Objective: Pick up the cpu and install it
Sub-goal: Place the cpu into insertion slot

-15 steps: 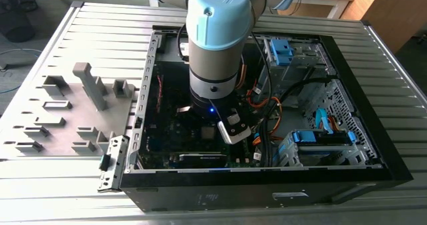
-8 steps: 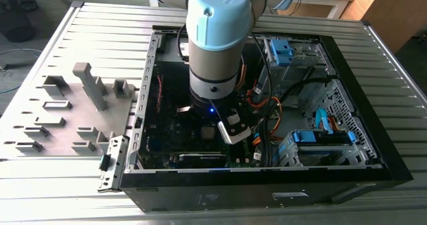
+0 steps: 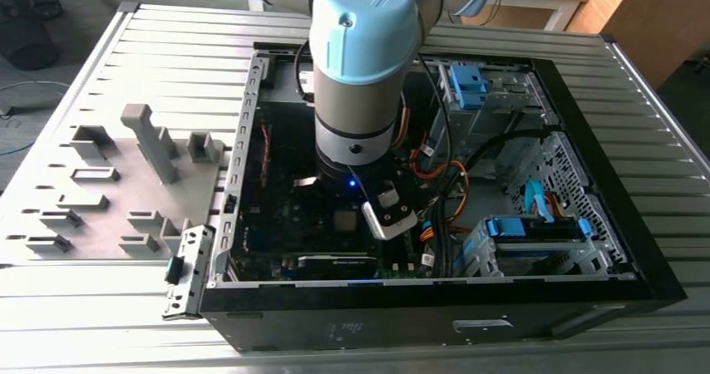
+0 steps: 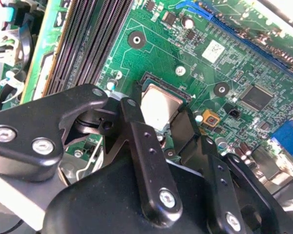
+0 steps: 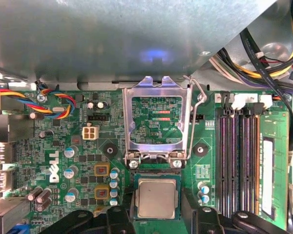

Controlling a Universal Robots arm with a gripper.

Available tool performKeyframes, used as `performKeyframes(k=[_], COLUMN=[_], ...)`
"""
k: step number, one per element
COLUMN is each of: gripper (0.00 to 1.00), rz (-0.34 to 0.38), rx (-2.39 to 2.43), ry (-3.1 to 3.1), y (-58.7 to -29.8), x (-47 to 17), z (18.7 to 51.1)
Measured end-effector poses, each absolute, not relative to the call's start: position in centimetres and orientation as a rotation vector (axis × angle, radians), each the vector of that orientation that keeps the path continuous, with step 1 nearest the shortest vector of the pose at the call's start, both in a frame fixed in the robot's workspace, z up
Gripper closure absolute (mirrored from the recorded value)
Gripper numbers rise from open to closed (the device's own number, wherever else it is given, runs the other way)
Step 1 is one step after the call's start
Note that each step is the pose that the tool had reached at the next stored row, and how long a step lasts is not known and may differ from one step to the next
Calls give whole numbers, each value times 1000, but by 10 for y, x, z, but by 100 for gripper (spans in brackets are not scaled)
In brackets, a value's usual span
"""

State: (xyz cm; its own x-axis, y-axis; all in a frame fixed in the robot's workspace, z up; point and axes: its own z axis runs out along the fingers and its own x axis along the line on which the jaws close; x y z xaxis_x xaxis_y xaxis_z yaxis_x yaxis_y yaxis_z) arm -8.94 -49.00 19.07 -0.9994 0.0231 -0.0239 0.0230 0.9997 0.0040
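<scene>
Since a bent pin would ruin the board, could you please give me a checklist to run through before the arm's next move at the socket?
1. Socket frame swung open, off the socket: ok.
2. Retention lever unlatched and raised: ok.
3. cpu square with the socket's outline in the first wrist view: ok.
4. cpu lying flat and fully seated: cannot tell.
5. Gripper at the cpu; whether it grips it: cannot tell.
6. Cables apart from the socket: ok.
</scene>
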Motion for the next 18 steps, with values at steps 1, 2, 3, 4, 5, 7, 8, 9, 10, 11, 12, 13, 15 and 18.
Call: performKeyframes(k=[1, 2, 3, 4, 5, 7, 8, 9, 10, 11, 12, 13, 15, 18], gripper=[49, 49, 49, 49, 49, 49, 49, 49, 49, 49, 49, 49, 49, 49], rz=[6, 7, 7, 8, 8, 8, 9, 9, 9, 9, 9, 9, 9, 9], rx=[36, 36, 36, 36, 36, 36, 36, 36, 36, 36, 36, 36, 36, 36], ry=[3117, 3117, 3117, 3117, 3117, 3117, 3117, 3117, 3117, 3117, 3117, 3117, 3117, 3117], y=[-490, -490, -490, -490, -490, -490, -490, -490, -490, -490, -490, -490, -490, -490], x=[-89, -89, -89, -89, -89, -89, -89, -89, -89, -89, -89, -89, -89, -89], z=[192, 194, 195, 197, 199, 202, 204, 206, 208, 208, 208, 208, 209, 213])
